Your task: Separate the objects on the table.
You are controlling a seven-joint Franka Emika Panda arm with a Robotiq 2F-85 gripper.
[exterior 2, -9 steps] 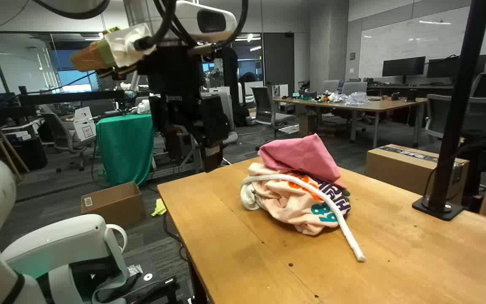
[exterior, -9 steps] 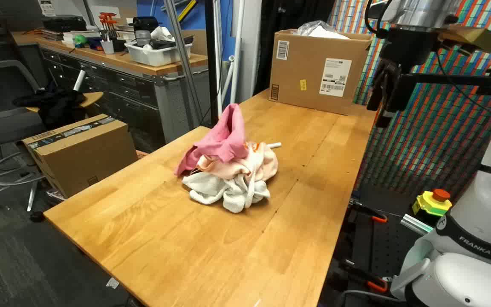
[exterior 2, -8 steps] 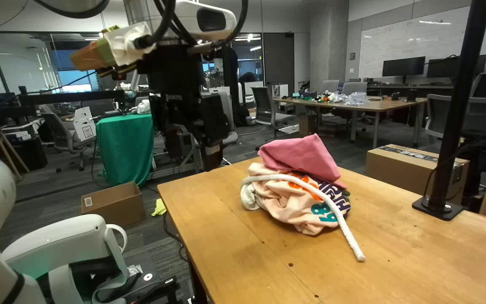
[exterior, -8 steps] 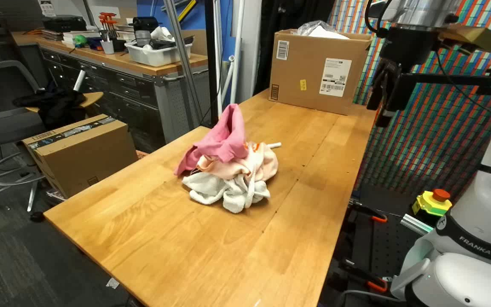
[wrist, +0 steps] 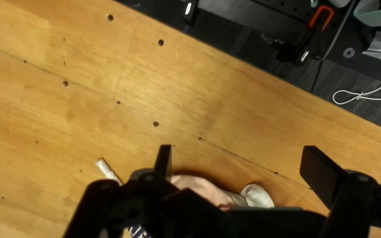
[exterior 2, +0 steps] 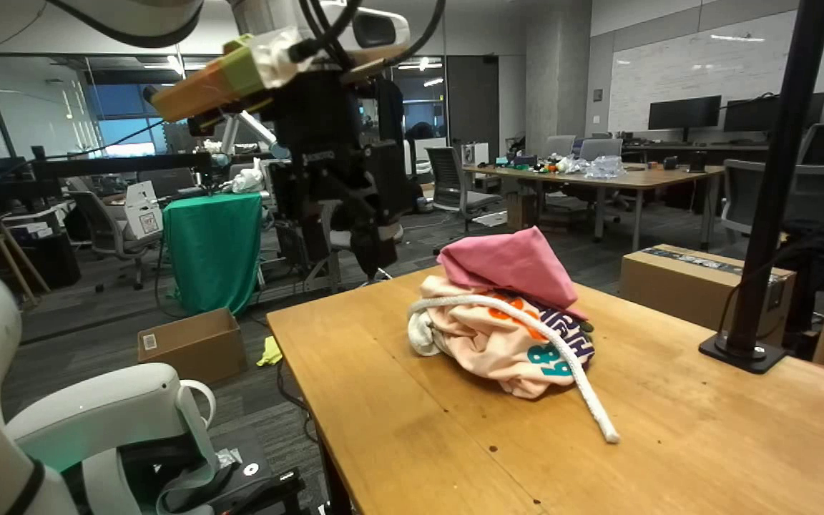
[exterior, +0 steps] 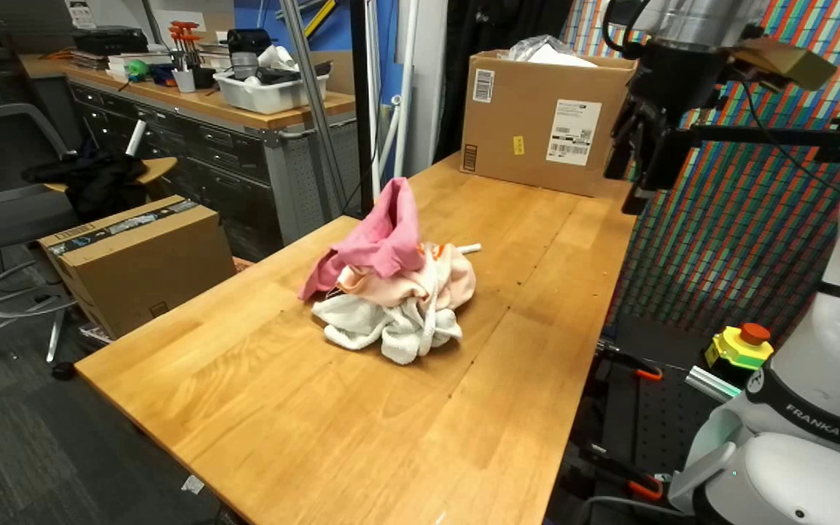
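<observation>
1 pink cloth point(exterior 2: 508, 266) atop peach cloth point(exterior 2: 480, 350) w/ wht rope point(exterior 2: 578, 375), hand point(wrist: 238, 162) wide

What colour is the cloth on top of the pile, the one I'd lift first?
Plain pink; the top cloth shows best in an exterior view.

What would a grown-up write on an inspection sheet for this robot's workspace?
Surface: wooden table with small dark holes.
Job's things: pink cloth on top, printed peach cloth below, white rope across the peach, greyish-white cloth partly underneath.
Clutter: cardboard box standing on the table.
Grippers: one gripper, open, holding nothing, apart from the cloths.
Cables: black cables above the gripper.
Surroundings: red button on yellow box, off the table; grey chair.
</observation>
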